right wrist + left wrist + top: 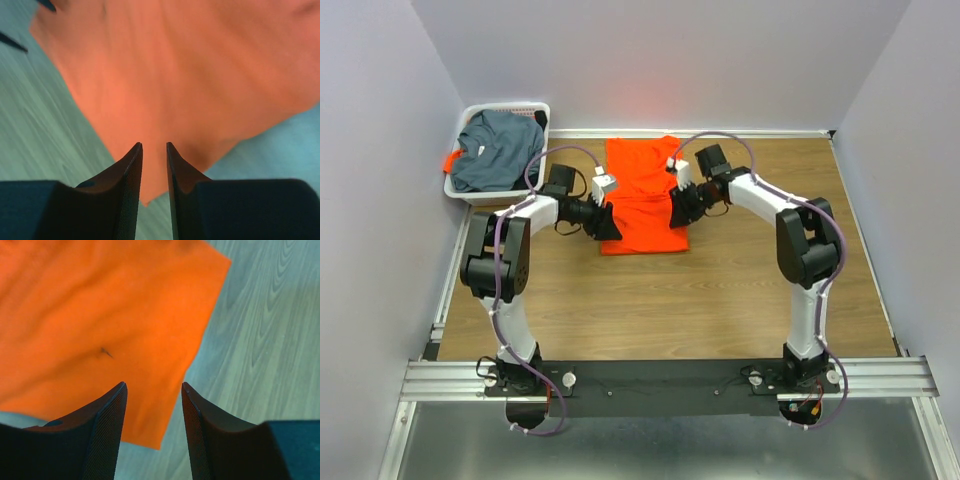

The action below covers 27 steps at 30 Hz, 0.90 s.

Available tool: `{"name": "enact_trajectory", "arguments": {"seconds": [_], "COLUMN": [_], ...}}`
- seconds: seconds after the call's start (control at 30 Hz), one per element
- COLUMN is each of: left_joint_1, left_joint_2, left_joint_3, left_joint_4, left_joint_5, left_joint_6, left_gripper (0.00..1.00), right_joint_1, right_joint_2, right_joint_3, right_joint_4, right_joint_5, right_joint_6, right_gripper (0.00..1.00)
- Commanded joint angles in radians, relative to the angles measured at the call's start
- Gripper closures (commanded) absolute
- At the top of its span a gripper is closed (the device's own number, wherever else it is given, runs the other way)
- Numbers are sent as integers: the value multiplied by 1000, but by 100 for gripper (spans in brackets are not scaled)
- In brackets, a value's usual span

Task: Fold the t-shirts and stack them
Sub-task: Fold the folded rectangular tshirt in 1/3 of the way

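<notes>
The orange t-shirt [642, 195] lies partly folded and flat in the middle of the wooden table. My left gripper [611, 227] hovers at its near left corner, open, with nothing between the fingers. In the left wrist view, the orange cloth [100, 315] fills the upper left and my left gripper [154, 387] stands over its corner. My right gripper [677, 212] is at the shirt's right edge. In the right wrist view, my right gripper [154, 146] is narrowly open over a corner of the orange cloth [200, 75]. The dark grey-blue t-shirt [498, 150] lies crumpled in the basket.
A white slotted basket [510, 107] stands at the back left corner and holds the grey-blue shirt, with a bit of orange showing at its left side. Bare wooden table [720, 300] stretches in front of the orange shirt. Walls close in the left, back and right.
</notes>
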Motion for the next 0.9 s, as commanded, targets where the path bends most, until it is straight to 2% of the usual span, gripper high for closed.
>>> {"name": "enact_trajectory", "arguments": {"seconds": [0.0,0.2,0.4,0.5,0.67,0.8,0.87], "left_joint_1": [44,53,38,27,-27,-41,-41], "left_joint_2": [90,144,92,32,-66,-168,-242], "left_joint_3": [-73,-147,-299,-360,-405,-356,-325], "left_joint_4": [59,105,147,215,220,179,137], "left_joint_5": [89,75,119,142,179,160,120], "left_joint_6": [-150,-178,-221,-292,-307,-261,-169], "left_gripper": [46,48,48,48,48,48,48], "right_joint_1": [-12,-54,-60,-61,-67,-87,-89], "right_joint_2": [63,95,12,-57,-165,-250,-302], "right_joint_3": [-95,-228,-400,-468,-544,-523,-505], "right_joint_4": [-29,-3,13,10,-6,-45,-61], "right_joint_5": [-99,-92,-76,-79,-50,-85,-117], "right_joint_6": [102,137,139,135,117,65,48], "right_gripper": [68,69,69,69,69,67,62]}}
